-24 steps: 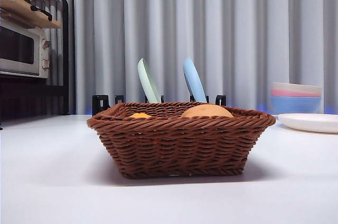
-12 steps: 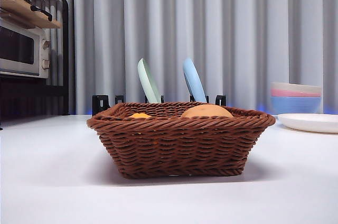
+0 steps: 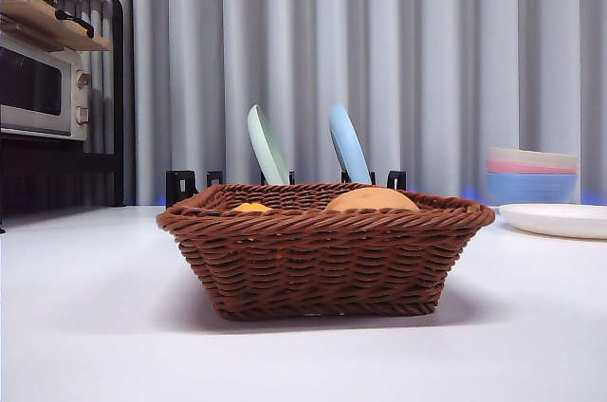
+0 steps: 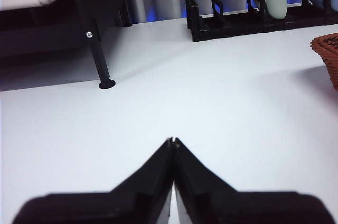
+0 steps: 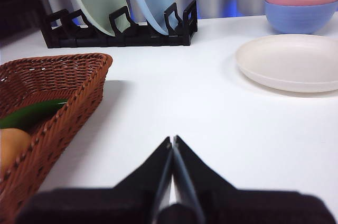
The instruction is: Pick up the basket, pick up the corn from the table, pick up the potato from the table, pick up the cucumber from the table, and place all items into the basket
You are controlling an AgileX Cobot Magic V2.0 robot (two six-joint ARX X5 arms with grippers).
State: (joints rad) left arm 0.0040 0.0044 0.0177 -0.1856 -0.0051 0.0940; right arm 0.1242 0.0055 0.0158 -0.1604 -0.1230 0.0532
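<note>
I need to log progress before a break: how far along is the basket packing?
Looks nearly or fully done. The basket holds the potato, the cucumber and an orange-yellow tip, likely the corn. In hand: nothing; the left gripper and right gripper are shut and empty over the table. Left: seemingly nothing.

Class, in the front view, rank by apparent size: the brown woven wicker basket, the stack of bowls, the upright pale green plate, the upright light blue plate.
1. Brown woven wicker basket, nearest.
2. Stack of bowls.
3. Pale green plate and light blue plate: alike, unranked.
</note>
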